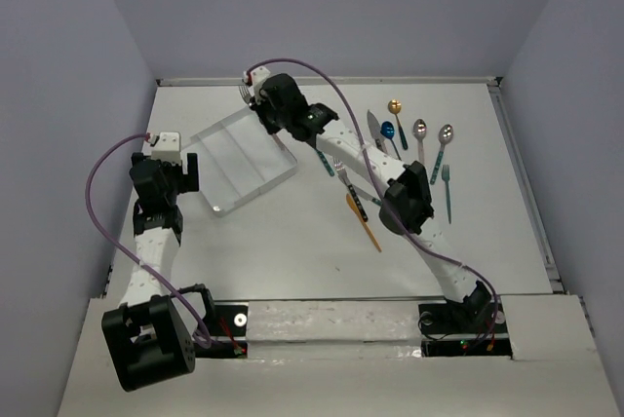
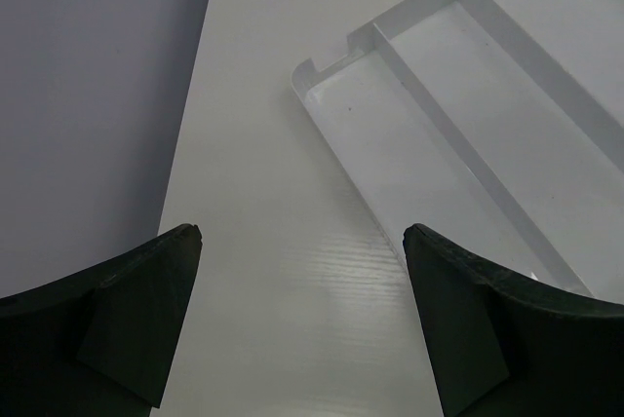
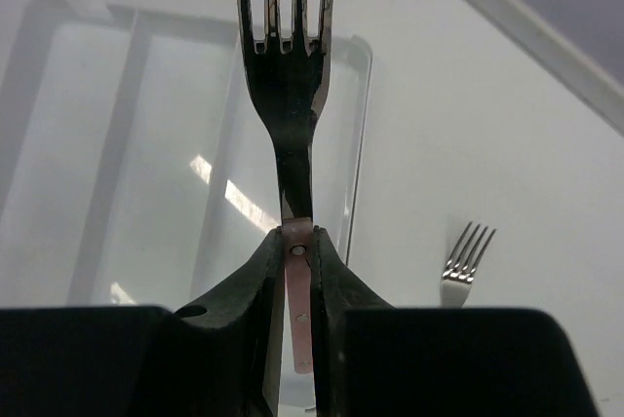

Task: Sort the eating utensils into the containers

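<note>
Our right fingers [image 3: 255, 285] pinch a fork [image 3: 288, 95] by its pink handle. The fork points straight ahead, over an outer slot of the clear tray [image 3: 166, 144] and lined up with it. Our left fingers [image 2: 127, 310] are spread wide beside it.

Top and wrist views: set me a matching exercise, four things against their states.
Things:
1. left jaws
2. right jaws
3. orange knife
4. tray

States:
a. shut on a fork
b. lying flat on the table
c. open, holding nothing
d. clear, three long compartments

Pairs: 1-c, 2-a, 3-b, 4-d
</note>
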Action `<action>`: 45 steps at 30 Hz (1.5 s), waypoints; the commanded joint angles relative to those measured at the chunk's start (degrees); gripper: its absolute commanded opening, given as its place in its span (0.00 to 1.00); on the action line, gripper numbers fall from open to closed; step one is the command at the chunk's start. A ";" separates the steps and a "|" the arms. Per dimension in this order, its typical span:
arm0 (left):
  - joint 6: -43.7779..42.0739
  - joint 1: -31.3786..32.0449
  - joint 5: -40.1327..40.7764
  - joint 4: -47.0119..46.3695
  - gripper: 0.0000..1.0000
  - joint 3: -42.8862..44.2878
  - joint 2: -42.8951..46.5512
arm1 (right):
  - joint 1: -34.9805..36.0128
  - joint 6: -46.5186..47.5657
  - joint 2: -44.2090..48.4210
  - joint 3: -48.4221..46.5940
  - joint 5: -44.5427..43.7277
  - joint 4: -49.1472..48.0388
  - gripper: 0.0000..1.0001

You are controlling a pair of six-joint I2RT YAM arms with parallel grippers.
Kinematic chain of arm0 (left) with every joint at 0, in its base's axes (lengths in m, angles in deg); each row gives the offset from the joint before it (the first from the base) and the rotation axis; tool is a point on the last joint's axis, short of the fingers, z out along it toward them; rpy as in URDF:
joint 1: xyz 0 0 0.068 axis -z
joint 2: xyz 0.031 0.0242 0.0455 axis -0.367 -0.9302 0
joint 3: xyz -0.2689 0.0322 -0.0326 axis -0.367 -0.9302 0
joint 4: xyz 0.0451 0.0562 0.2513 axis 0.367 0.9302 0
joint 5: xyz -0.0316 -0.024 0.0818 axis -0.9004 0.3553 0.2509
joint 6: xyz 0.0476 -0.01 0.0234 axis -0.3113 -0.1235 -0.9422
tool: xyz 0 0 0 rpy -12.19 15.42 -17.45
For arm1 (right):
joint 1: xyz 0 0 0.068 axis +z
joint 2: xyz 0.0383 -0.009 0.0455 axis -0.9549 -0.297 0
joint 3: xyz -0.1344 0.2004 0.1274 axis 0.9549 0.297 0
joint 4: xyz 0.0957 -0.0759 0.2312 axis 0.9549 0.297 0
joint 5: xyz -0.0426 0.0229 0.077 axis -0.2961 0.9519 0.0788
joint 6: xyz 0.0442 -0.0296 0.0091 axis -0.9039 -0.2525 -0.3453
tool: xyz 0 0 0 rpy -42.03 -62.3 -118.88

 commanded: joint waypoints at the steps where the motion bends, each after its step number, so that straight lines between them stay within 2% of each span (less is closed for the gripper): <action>1: 0.47 -0.57 0.31 -3.30 0.99 -0.71 -0.03 | -1.22 -0.16 -0.88 3.61 7.06 -8.51 0.00; 10: 0.38 -0.57 -0.04 -3.65 0.99 -0.80 -0.29 | 0.45 -2.00 -5.72 8.09 5.75 -7.11 0.00; 17: 0.20 -0.57 -0.57 -3.74 0.99 -1.15 -0.03 | 0.45 -3.67 -7.22 9.23 -1.80 -6.49 0.01; 20: 0.20 -0.57 -0.57 -4.00 0.99 -1.24 -0.20 | 0.45 -4.29 -6.95 9.94 -2.95 -6.58 0.09; 23: 0.12 -0.57 -0.48 -4.00 0.99 -1.24 0.15 | 0.45 -4.29 -7.04 10.11 -0.95 -6.49 0.31; 26: 0.03 -0.66 -0.31 -4.00 0.99 -1.33 0.41 | 0.45 -4.29 -6.08 10.72 0.29 -6.41 0.41; 28: 0.03 -0.66 -0.31 -4.09 0.99 -1.41 0.50 | 0.45 -4.38 -4.94 11.25 0.56 -6.40 0.42; 39: -0.15 -0.57 -0.22 -4.18 0.99 -1.68 0.41 | 0.45 -6.23 12.28 21.44 0.92 -5.53 0.50; 42: -0.15 -0.57 -0.13 -4.27 0.99 -1.68 0.68 | 0.45 -6.58 19.66 28.03 -1.98 -4.30 0.56; 45: -0.15 -0.66 -0.31 -4.18 0.99 -1.68 0.94 | -3.23 -9.47 27.39 35.67 -2.34 -0.61 0.57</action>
